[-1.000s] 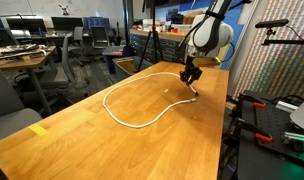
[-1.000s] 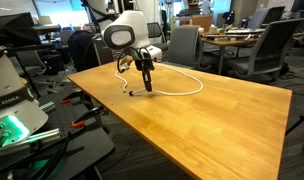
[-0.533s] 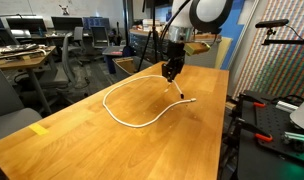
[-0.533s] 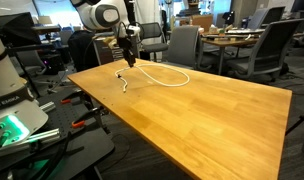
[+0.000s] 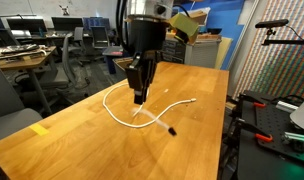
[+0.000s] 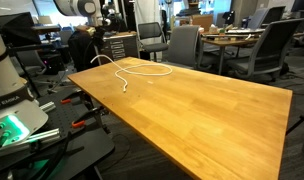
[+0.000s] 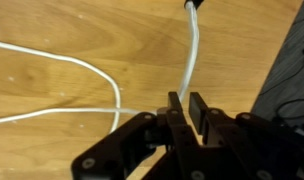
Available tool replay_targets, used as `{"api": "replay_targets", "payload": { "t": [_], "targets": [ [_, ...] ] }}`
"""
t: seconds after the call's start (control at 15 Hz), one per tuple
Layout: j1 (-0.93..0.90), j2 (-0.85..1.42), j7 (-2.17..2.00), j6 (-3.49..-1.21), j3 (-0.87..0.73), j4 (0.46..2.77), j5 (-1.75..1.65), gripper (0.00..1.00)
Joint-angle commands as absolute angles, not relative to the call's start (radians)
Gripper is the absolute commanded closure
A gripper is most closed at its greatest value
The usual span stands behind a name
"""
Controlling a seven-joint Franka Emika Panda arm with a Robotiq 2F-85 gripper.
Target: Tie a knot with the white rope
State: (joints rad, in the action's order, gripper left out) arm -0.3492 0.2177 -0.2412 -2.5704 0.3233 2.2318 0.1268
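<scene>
The white rope (image 5: pixel 114 111) lies as an open loop on the wooden table (image 5: pixel 82 145). It also shows in an exterior view (image 6: pixel 144 67). My gripper (image 5: pixel 139 97) hangs over the loop, opening well above the rope near one end. The short free piece runs from under it across the loop to a dark tip (image 5: pixel 172 130). The rope's other end (image 5: pixel 193 100) lies near the table's right edge. In the wrist view the rope (image 7: pixel 194 50) runs straight from under the opening gripper (image 7: pixel 184 100) to its dark tip at the top. Another strand (image 7: pixel 82 65) curves at the left.
Office chairs (image 6: pixel 182 45) and desks stand behind the table. A rack with equipment (image 5: pixel 272 110) stands close by the table's right edge. The arm's base and a green-lit unit (image 6: pixel 12 125) sit beside the table.
My gripper has swung from the right side of the loop across to the loop's middle. It has dragged the rope end over the loop.
</scene>
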Motion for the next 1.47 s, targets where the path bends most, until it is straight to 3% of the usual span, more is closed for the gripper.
{"api": "replay_targets", "payload": {
  "t": [0.0, 0.27, 0.47, 0.73, 0.8, 1.07, 1.4],
  "targets": [
    [-0.324, 0.331, -0.05, -2.516, 0.375, 2.089, 0.209, 0.48],
    [-0.238, 0.281, 0.085, -2.569, 0.338, 2.195, 0.252, 0.17],
    [-0.211, 0.194, 0.065, -2.6, 0.219, 2.333, 0.082, 0.0],
    [-0.134, 0.088, 0.14, -2.607, 0.075, 2.483, -0.207, 0.0],
    [-0.149, 0.189, 0.099, -2.584, 0.119, 2.384, -0.123, 0.0],
    [-0.111, 0.13, 0.184, -2.595, 0.098, 2.455, -0.156, 0.0],
    [-0.088, 0.255, 0.222, -2.714, 0.065, 2.477, -0.231, 0.0]
  ]
}}
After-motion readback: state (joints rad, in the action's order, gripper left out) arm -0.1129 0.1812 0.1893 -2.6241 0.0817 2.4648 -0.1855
